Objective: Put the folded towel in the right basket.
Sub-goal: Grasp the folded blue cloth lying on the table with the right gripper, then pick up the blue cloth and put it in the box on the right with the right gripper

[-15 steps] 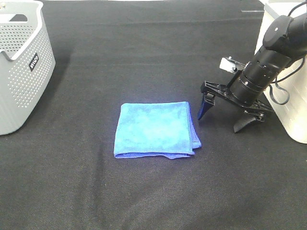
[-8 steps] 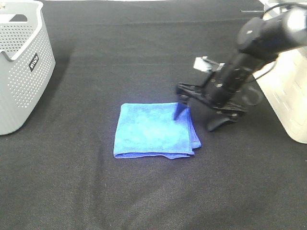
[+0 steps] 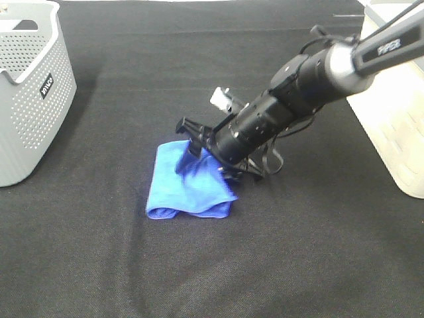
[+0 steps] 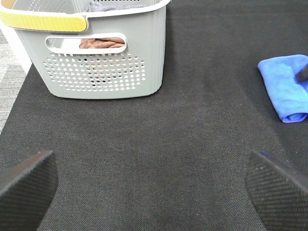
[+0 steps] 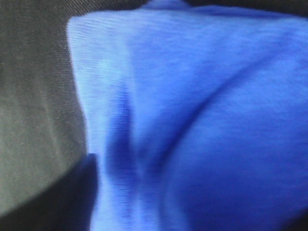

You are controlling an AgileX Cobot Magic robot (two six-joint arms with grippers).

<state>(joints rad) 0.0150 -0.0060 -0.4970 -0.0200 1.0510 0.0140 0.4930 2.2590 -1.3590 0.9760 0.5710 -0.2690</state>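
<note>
The blue folded towel (image 3: pixel 180 191) lies on the black table, bunched up on its right side. My right gripper (image 3: pixel 211 155) reaches across from the right and presses into the towel's right part, jaws apart around the cloth. In the right wrist view the towel (image 5: pixel 202 120) fills the picture, and one dark finger (image 5: pixel 67 197) shows beside it. The right basket (image 3: pixel 397 126) is white and stands at the right edge. My left gripper (image 4: pixel 154 187) is open and empty over bare table, far from the towel (image 4: pixel 286 84).
A grey perforated basket (image 3: pixel 26 93) stands at the far left; the left wrist view shows it (image 4: pixel 96 67) with some cloth inside. The black table cover (image 3: pixel 199 265) spreads all round the towel.
My right gripper has moved left from beside the white basket onto the towel. The towel has slid left and crumpled from a flat square.
</note>
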